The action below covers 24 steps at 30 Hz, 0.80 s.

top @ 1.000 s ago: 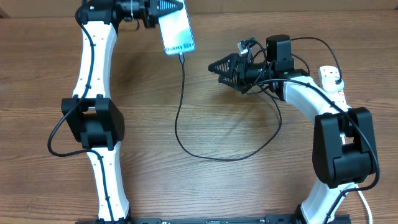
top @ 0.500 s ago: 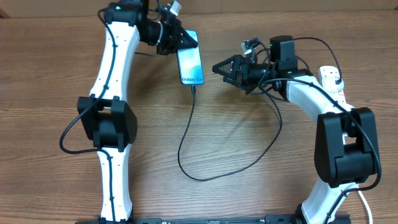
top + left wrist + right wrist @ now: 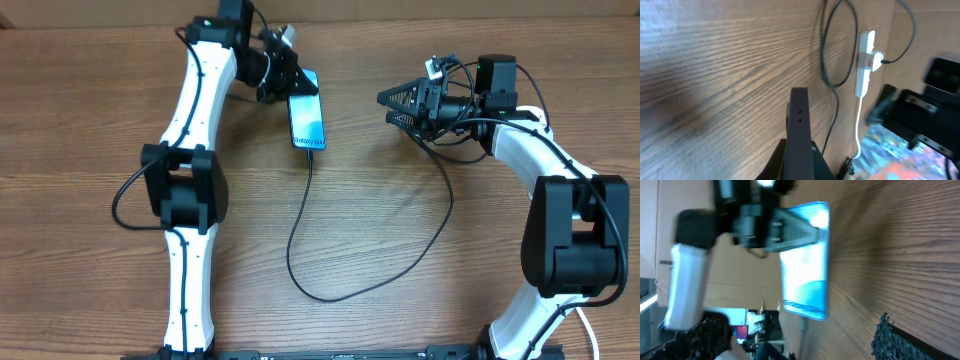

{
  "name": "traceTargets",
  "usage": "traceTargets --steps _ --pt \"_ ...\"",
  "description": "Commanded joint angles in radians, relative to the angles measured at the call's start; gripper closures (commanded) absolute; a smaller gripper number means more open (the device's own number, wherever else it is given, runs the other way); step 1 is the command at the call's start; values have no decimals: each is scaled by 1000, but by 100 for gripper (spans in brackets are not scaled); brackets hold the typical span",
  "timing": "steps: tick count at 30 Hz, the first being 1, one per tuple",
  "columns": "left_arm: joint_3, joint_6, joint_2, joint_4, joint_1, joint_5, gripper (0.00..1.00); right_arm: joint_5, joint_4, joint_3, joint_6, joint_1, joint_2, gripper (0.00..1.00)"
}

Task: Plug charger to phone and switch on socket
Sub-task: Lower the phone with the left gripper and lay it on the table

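Note:
The phone (image 3: 307, 112) has its blue-teal screen facing up at the back of the table. My left gripper (image 3: 283, 78) is shut on its far short end. In the left wrist view the phone shows edge-on as a dark bar (image 3: 799, 130) between the fingers. The charger cable (image 3: 296, 230) is plugged into the phone's near end and loops across the table toward the right arm. My right gripper (image 3: 385, 108) is open and empty, to the right of the phone and apart from it. The phone shows in the middle of the right wrist view (image 3: 807, 265). The socket (image 3: 865, 60) shows only in the left wrist view, with a red switch and a white plug head in it.
The socket's thick white cord (image 3: 858, 127) runs off the table edge. The right arm (image 3: 530, 150) covers the socket's place in the overhead view. The robot's black wires (image 3: 455, 95) hang around the right wrist. The table's back edge lies just behind the phone.
My left gripper has carried the phone toward the front and a little to the right, dragging the cable with it. My right gripper has drawn back to the right.

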Motion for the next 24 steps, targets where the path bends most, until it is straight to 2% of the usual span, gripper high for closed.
traceTargets --steps 1,8,11,17,24 --pt "14 18 69 0 -23 98 96 -38 3 11 -18 4 1 0" --pt "14 16 154 17 -87 80 96 -38 3 11 -22 4 1 0" --pt "14 10 155 19 -109 12 96 -38 3 11 -30 4 1 0" --pt "14 -114 155 41 -137 -155 96 -37 2 11 -43 4 1 0" --pt "14 -208 155 117 -151 -193 95 -38 2 11 -43 4 1 0"
